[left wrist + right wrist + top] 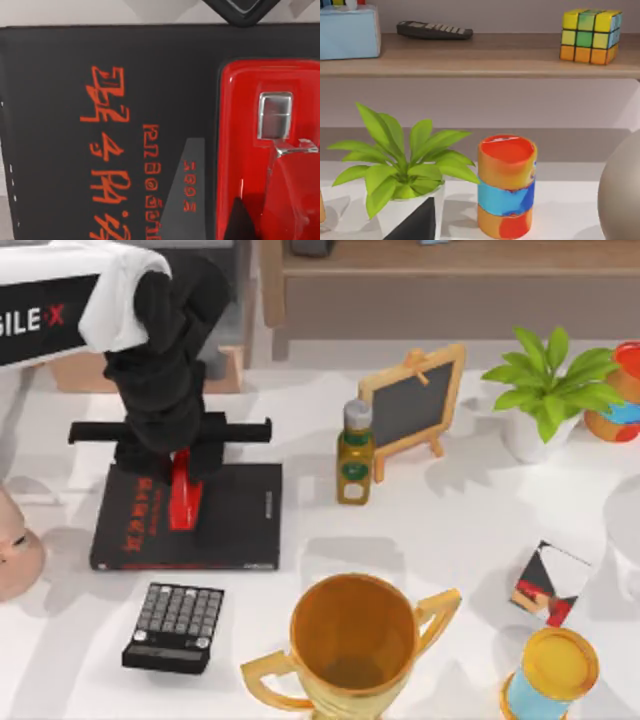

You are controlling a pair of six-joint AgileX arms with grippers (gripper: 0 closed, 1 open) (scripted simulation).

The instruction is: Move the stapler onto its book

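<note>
Hovering over the book [230, 515], the left gripper [183, 478] stands at the stapler [185, 502], which lies on the cover; jaw state cannot be told; the stapler looks light, rigid and glossy, best gripped across its narrow sides.

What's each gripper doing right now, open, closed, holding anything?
Left gripper: down over the stapler on the book; finger state cannot be told.
Right gripper: cannot be told.
</note>
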